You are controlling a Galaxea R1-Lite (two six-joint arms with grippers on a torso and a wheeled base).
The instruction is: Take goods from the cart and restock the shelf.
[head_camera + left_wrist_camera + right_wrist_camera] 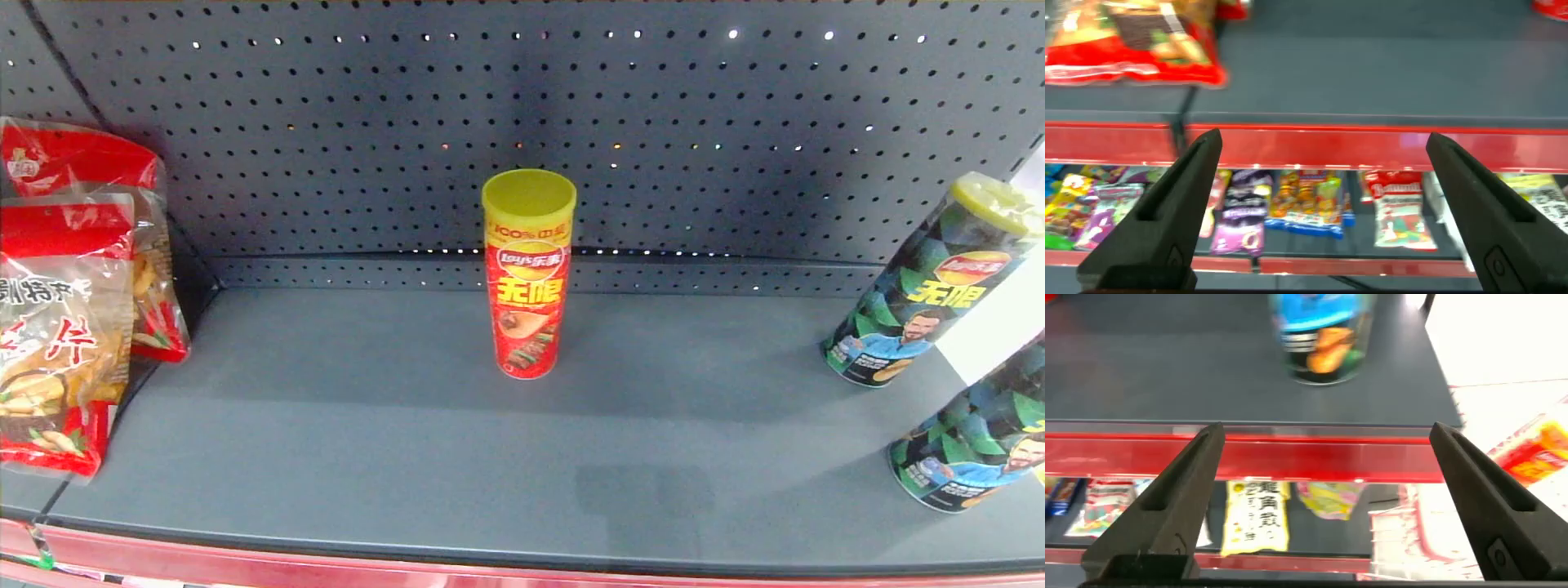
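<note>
Upright on the shelf (367, 425), mid-width, near the pegboard (653, 122): red can (528, 278). Well apart at right, two green cans (922, 286). At left, snack bags (57, 343). Spread and empty, left pincer (1323, 137), facing the shelf's red edge. Likewise spread and empty, right pincer (1327, 429), one green can beyond it.

The head camera looks forward and down, close, onto the grey shelf (367, 441) up to its pegboard back (653, 147), while both wrist cameras sit low just before its red front edge (1315, 147), facing inward: left toward the snack bags (1127, 49), right toward the near right can (1323, 335), both also in the head view.
</note>
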